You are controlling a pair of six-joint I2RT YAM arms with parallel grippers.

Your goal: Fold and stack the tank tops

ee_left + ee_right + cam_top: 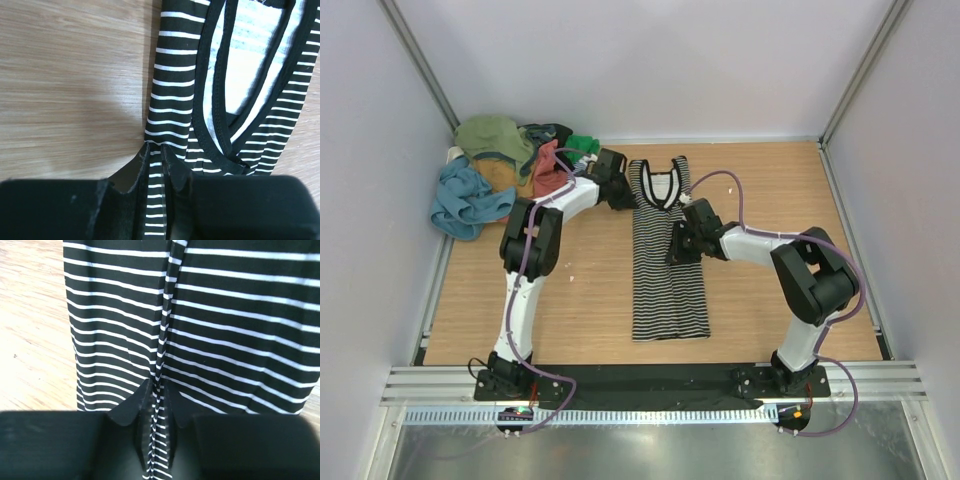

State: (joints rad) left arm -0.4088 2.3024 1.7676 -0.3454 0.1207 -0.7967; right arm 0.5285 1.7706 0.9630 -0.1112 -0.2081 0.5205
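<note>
Pinching the striped top [670, 285] with both claws, I have it lying flat and lengthwise in the middle of the worktop [570, 290], neckline at the far end. My left claw [157, 172] is drawn narrow on a fold at the top's left edge, just below the shoulder strap, with striped cloth running down between the two fingers. My right claw [157, 402] is just as narrow, gripping a raised crease about halfway down, near the middle of the top's width.

The other tops sit heaped in the far left corner. An olive top [495, 135] crowns the heap and a teal top [465, 205] spills toward the near left. A mustard top [505, 175] and a coral top [552, 170] are wedged between, and a green top [582, 143] peeks out at the right. They overlap too much for me to count them, and a dark bundle [545, 132] at the back is hard to make out. From above, my fingertips are hidden under the claw bodies. My wrist views cut off the striped top's hem.
</note>
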